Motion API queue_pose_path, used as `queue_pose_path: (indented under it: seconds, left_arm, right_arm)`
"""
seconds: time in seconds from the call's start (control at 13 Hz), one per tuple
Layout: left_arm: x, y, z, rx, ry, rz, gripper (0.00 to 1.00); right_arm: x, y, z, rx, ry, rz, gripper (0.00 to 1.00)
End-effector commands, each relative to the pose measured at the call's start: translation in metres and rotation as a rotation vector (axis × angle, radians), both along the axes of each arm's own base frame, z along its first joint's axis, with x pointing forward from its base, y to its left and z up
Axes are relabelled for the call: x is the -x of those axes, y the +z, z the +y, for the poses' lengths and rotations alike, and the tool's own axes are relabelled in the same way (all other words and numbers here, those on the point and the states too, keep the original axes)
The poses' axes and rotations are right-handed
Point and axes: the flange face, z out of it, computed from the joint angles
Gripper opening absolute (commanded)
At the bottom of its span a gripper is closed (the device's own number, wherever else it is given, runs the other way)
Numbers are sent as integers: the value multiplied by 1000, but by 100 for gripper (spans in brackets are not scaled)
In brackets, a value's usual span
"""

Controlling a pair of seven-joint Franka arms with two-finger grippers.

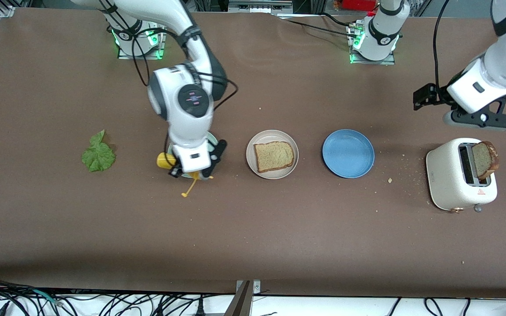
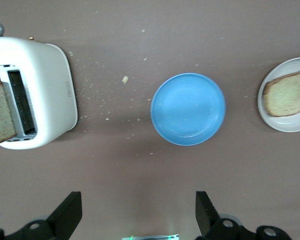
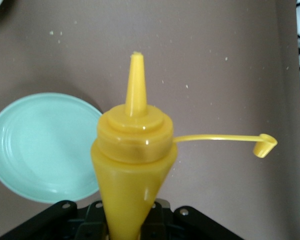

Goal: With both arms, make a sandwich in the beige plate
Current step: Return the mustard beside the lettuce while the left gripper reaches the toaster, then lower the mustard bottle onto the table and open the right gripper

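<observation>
The beige plate [image 1: 272,154] sits on the brown tabletop [image 1: 279,237] about midway between the two arms' ends, and one slice of bread [image 1: 273,156] lies flat on it. Just beside it, toward the left arm's end, is an empty blue plate [image 1: 348,153]. Toward that same end stands a white toaster [image 1: 459,180] with a second slice of toast [image 1: 485,159] sticking up out of its slot.

Toward the right arm's end, a mint-green plate [image 3: 42,145] lies mostly hidden under the right end effector [image 1: 191,169], which is clamped on a yellow squeeze bottle [image 3: 132,165]; the bottle's cap [image 3: 264,145] hangs off on its thin tether. A green lettuce leaf [image 1: 98,153] lies on the tabletop well apart from the plates, at the right arm's end.

The left end effector [image 2: 137,215] hovers above the tabletop near the toaster, its fingers spread wide apart and holding nothing.
</observation>
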Motion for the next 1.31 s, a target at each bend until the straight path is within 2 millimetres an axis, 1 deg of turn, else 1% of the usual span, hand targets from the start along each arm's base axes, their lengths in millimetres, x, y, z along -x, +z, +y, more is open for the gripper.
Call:
queue_pose_path:
  seconds: [0.0,0.08,0.15,0.23,0.31,0.39,0.46,0.54,0.62,0.69,0.77,0.93,1.0,1.16,1.23]
  left_arm:
    - [-18,-32,17,-77,-14,54,100]
    - [-24,-37,36,-79,10,59,100]
    - [-30,-51,58,-64,26,83,100]
    - [-37,-60,75,-43,9,84,100]
    - [-43,-64,88,-35,-8,57,100]
    - [-45,-68,94,-32,-9,56,100]
    - [-45,-71,97,-34,-5,61,100]
    - [-46,-70,96,-34,-8,59,100]
    - [-46,-70,94,-35,-11,59,100]
    - [-46,-69,92,-31,-13,59,100]
    - [-45,-67,88,-26,-15,55,100]
    - [-42,-58,79,28,-1,44,100]
    - [-40,-51,76,43,3,33,100]
    - [-37,-47,63,44,-16,35,100]
    - [-35,-43,61,44,-19,33,100]
  right_arm:
    - [-4,13,-56,-136,26,91,0]
    - [-17,16,-94,-215,38,118,0]
    - [-22,14,-121,-308,71,151,0]
    - [-20,16,-146,-390,88,167,0]
    - [-20,15,-174,-449,85,168,0]
    - [-17,11,-194,-524,99,169,0]
    - [-16,4,-207,-612,111,165,0]
    - [-14,-6,-226,-693,121,158,0]
    - [-7,-12,-241,-761,133,144,0]
    - [4,-20,-262,-823,122,129,0]
    - [19,-31,-280,-892,108,119,0]
    - [49,-58,-317,-1030,98,99,0]
    - [62,-72,-333,-1091,119,78,0]
    - [94,-102,-362,-1247,106,56,0]
    - [104,-111,-378,-1291,103,52,0]
